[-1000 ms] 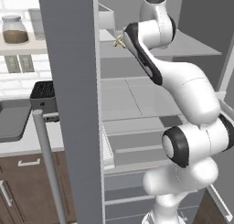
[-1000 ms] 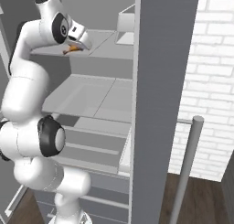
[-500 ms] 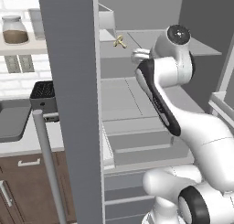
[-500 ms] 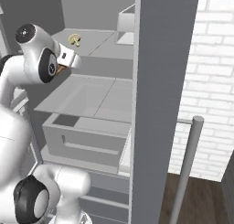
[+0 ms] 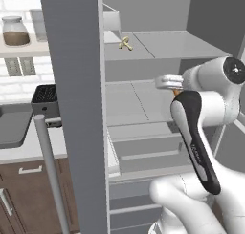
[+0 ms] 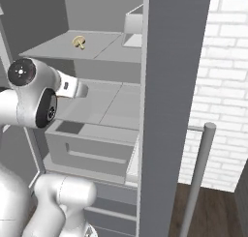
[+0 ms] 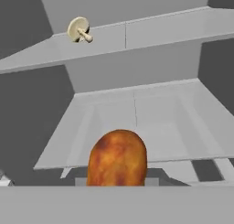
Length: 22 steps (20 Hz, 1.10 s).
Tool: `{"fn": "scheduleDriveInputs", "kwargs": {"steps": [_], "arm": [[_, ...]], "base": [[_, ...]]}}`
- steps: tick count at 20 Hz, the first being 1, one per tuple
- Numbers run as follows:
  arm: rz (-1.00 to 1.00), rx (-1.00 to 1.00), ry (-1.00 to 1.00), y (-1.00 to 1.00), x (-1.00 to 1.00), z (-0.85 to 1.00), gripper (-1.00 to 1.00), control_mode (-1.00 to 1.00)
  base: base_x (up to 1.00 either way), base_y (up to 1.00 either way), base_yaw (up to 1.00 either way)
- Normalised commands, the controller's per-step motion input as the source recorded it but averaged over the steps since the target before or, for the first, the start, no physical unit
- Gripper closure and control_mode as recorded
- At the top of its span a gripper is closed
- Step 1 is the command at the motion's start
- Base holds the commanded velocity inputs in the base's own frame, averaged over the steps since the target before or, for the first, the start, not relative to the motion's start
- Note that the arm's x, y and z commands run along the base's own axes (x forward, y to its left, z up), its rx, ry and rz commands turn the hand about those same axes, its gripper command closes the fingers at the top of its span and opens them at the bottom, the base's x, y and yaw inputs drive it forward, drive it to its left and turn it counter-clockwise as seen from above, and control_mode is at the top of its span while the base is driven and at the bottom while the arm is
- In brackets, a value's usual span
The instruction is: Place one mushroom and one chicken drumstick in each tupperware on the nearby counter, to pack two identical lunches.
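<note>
The gripper (image 5: 176, 90) is clamped on a chicken drumstick (image 7: 117, 158), whose orange-brown bulb fills the near foreground of the hand view. The hand hangs in front of the open fridge, level with the middle shelf (image 5: 139, 101), which lies bare and wide beyond it. On the upper shelf (image 6: 104, 46), far and to the left, a mushroom (image 7: 79, 29) lies on its side near the edge. A tall grey door edge (image 5: 79, 109) bounds the left.
</note>
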Motion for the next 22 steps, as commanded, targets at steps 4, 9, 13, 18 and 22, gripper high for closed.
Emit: {"fn": "scheduleDriveInputs", "kwargs": {"steps": [4, 9, 13, 18, 22], "arm": [[0.23, 0.00, 0.00, -0.23, -1.00, 0.00, 1.00, -1.00], [0.14, -0.05, 0.08, 0.02, -1.00, -0.06, 1.00, -1.00], [0.01, -0.12, 0.17, 0.09, -0.93, -0.04, 1.00, -1.00], [0.01, -0.10, 0.08, 0.04, -0.97, -0.11, 1.00, -1.00], [0.00, 0.00, 0.00, 0.00, 0.00, 0.00, 1.00, 1.00]], "base": [[0.00, 0.00, 0.00], [0.00, 0.00, 0.00], [0.00, 0.00, 0.00], [0.00, 0.00, 0.00], [-1.00, 0.02, 0.00]]}}
